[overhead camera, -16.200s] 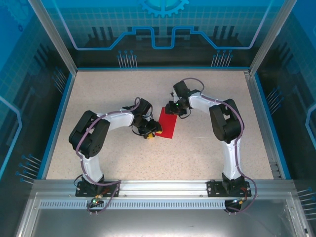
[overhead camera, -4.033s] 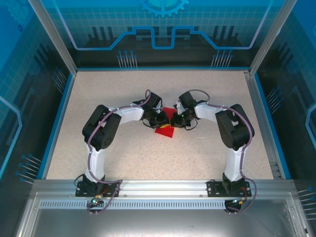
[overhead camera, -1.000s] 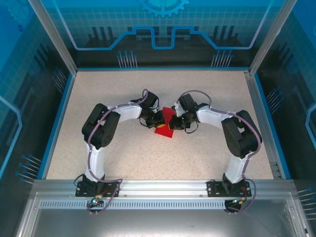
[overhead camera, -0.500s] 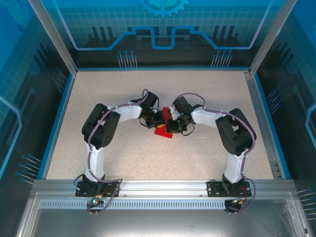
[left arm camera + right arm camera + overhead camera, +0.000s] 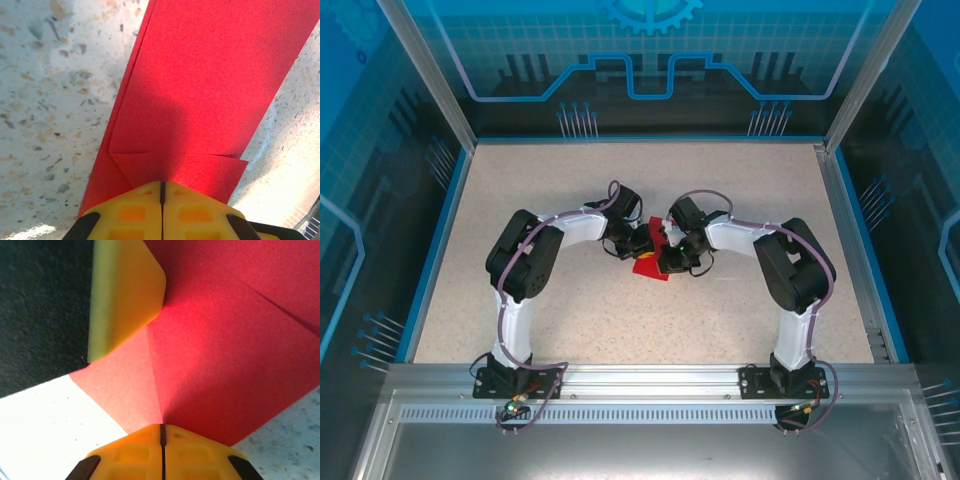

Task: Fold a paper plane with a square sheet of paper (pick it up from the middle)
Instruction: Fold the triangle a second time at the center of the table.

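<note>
Both arms are in tight over the middle of the speckled beige table [image 5: 570,190], and between them lies the thin bright red sheet of paper [image 5: 648,266], partly folded and flat on the surface. The left gripper [image 5: 639,243] is down on the sheet's left side, yellow jaws pressed together with just a hairline seam between them. On the left wrist camera its tips [image 5: 161,192] rest on a small folded flap at the near end of the red strip. The right gripper [image 5: 667,257] comes in from the other side, jaws likewise closed tight, tips [image 5: 161,435] sitting right where a crease runs up the paper. One yellow finger [image 5: 125,290] of the left gripper touches the sheet just beyond. Whether either pair has a layer pinched between its tips, I cannot tell.
</note>
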### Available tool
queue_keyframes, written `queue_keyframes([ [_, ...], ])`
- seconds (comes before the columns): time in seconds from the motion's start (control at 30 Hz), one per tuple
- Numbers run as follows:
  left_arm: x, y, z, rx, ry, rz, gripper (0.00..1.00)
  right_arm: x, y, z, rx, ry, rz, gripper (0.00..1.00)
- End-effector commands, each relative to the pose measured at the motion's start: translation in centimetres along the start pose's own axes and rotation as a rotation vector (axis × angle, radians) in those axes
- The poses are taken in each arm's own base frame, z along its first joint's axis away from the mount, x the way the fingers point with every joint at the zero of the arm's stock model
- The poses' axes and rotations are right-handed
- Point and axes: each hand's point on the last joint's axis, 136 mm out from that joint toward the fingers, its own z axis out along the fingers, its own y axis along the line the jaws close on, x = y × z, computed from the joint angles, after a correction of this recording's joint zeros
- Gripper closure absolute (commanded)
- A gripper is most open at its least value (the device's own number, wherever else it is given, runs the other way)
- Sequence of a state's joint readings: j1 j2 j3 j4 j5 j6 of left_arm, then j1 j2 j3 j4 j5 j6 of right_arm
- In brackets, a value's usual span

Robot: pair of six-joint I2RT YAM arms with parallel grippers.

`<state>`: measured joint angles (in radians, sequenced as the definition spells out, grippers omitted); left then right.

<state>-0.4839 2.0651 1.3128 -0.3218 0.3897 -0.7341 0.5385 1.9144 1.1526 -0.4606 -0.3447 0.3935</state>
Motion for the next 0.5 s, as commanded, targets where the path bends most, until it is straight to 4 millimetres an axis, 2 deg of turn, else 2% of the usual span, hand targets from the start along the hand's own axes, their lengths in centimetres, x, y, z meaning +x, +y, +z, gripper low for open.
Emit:
queue_keyframes([
  [0.0, 2.0, 5.0, 1.8, -0.175, 0.064, -0.091, 0.93, 1.9, -0.4, 0.7, 0.022, 0.084, -0.005, 0.93],
  [0.33, 2.1, 5.2, 1.8, -0.184, 0.066, -0.096, 0.94, 3.1, -1.3, 0.8, 0.051, 0.115, -0.006, 0.94],
  [0.47, 2.1, 5.3, 1.8, -0.188, 0.066, -0.097, 0.94, 4.5, -1.8, 0.7, 0.064, 0.153, -0.021, 0.94],
])
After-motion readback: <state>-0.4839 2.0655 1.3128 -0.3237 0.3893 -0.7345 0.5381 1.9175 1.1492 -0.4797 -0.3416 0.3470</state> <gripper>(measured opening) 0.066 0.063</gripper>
